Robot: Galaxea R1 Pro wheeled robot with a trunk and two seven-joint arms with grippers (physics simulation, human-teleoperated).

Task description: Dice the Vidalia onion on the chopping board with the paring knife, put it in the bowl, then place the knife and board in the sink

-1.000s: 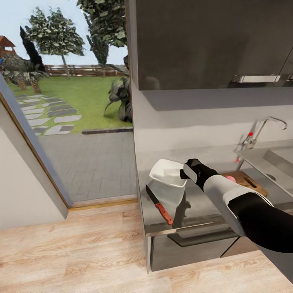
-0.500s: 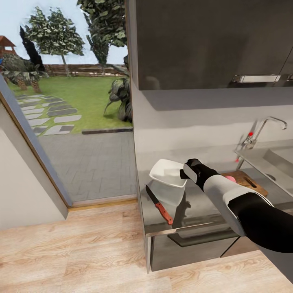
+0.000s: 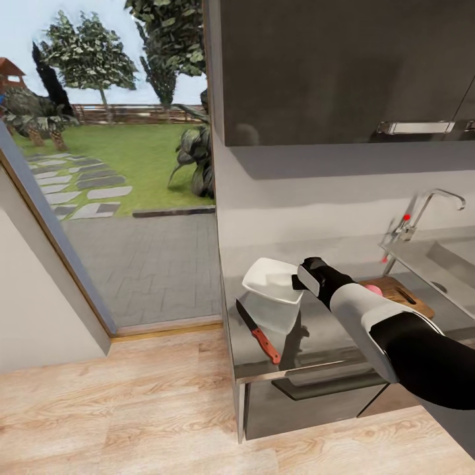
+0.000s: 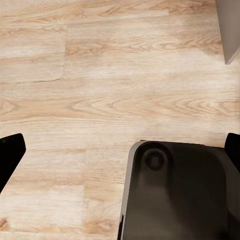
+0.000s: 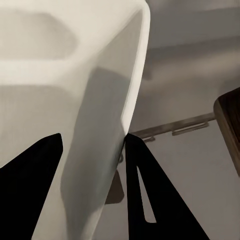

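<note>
My right gripper is partly open around the rim of the white bowl, which stands on the grey countertop. In the right wrist view the bowl wall sits between the two dark fingers of the gripper. The paring knife, red-handled, lies on the countertop near its front edge, beside the bowl. The chopping board lies right of my forearm with a small pink rounded piece on it, probably the onion, partly hidden. The sink is far right. My left gripper hangs open over the wood floor.
A faucet stands behind the sink. Dark upper cabinets hang overhead. The counter ends at its left corner beside a big glass opening onto a garden. Light wood floor lies in front; part of my base shows below the left wrist.
</note>
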